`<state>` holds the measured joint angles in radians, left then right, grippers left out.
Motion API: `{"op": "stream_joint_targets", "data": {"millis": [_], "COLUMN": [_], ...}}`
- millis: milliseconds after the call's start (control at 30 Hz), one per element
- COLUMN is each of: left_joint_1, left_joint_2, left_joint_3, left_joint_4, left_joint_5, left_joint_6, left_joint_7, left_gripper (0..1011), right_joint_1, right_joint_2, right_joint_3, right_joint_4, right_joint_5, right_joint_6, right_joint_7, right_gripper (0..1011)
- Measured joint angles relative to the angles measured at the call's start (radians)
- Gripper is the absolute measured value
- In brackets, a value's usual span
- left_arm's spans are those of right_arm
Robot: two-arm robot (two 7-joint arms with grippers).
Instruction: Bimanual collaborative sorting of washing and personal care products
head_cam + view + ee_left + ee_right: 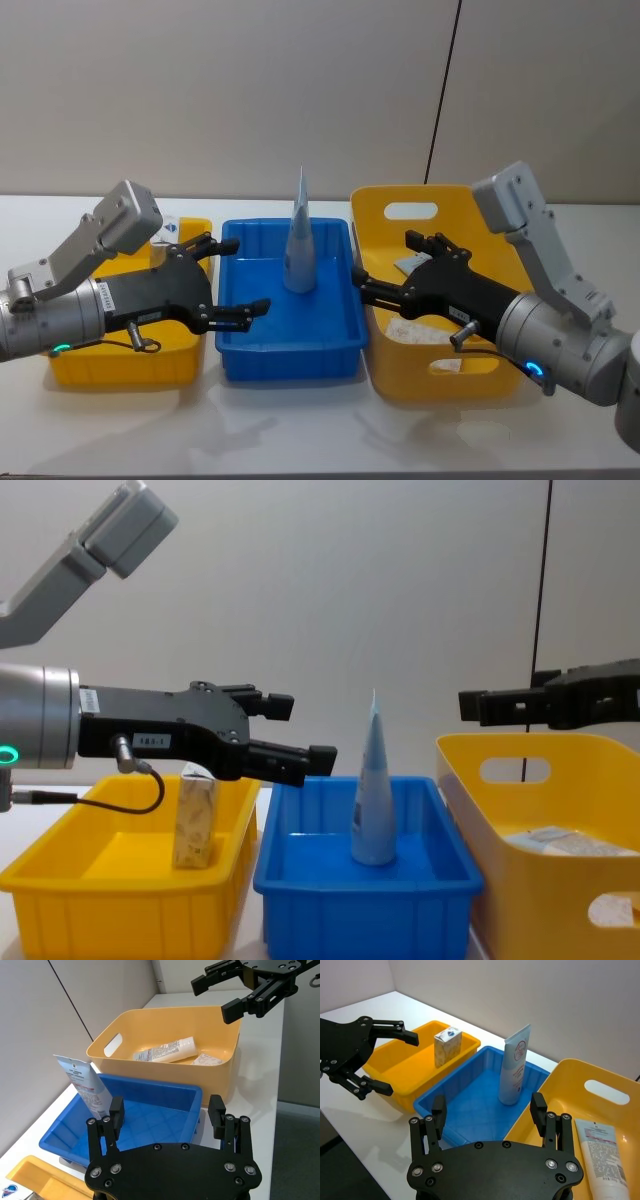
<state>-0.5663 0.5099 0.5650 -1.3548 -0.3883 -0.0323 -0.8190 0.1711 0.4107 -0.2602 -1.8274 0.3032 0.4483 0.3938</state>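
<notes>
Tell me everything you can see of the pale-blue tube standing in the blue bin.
The pale-blue tube stands upright on its round cap end in the blue bin, toward the back wall, its flat crimped end up. It looks like soft plastic, with a red-and-white label and small print on the front. From the chest view it shows edge-on as a narrow cone. Only the bin floor touches it; the fingers of both open grippers are clear of it.

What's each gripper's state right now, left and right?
Left gripper: jaws open, holding nothing, hovering at the blue bin's left edge.
Right gripper: jaws open, holding nothing, over the large yellow bin.
</notes>
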Motion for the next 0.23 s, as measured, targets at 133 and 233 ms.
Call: {"op": "stream_joint_targets", "data": {"millis": [133,233], "left_joint_1": [0.000,0.000], "left_joint_2": [0.000,0.000], "left_joint_3": [0.000,0.000], "left_joint_4": [0.000,0.000], "left_joint_5": [0.000,0.000], "left_joint_6": [0.000,0.000], "left_joint_7": [0.000,0.000], "left_gripper": [1001,1001], "right_joint_1": [-0.002,-0.003], "right_joint_2": [0.002,0.003], "right_joint_3": [-0.001,-0.002], "right_joint_4": [-0.002,-0.003], "right_joint_5": [0.002,0.003], "right_joint_6": [-0.002,-0.003], "right_joint_7": [0.003,0.006], "right_gripper": [1002,1002]}}
